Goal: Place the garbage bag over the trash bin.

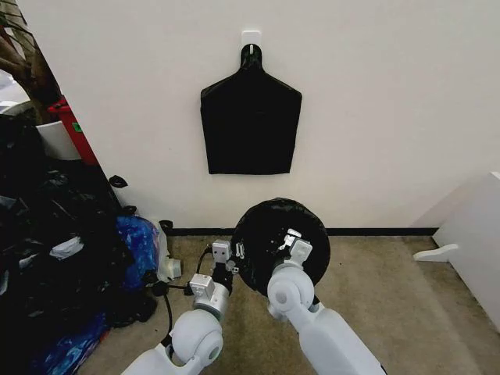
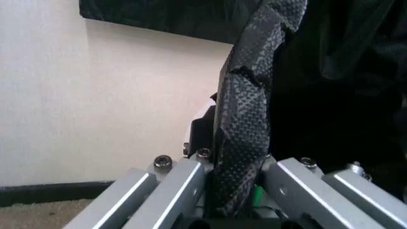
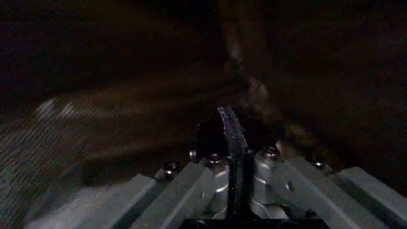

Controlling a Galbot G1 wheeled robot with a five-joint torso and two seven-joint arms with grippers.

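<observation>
Plastic, thin and glossy black, forms a round, hollow opening at the trash bin (image 1: 244, 269) — the garbage bag (image 1: 275, 234) is open, so from the head view the bin reads as a dark wrinkled disc on the beige carpet (image 1: 375, 305) just in front of the wall's black baseboard (image 1: 375, 231). Faint creases catch the light across the bag's surface; no white of the bucket can be made out for certain.

The left gripper (image 1: 226, 258) sits at the disc's left edge. In the left wrist view its fingers (image 2: 245, 129) are pressed together on a fold of the bag, the textured pads upright against the black film. The right gripper (image 1: 294, 243) reaches into the upper right part of the disc; in its own wrist view the fingers (image 3: 230, 129) are closed flat against each other — whether film is caught between them cannot be told.

A flat black bundle (image 1: 250, 125) hangs from a white wall hook (image 1: 251, 37) above the bin. Blue plastic bags (image 1: 139, 242) lie to the robot's left.
</observation>
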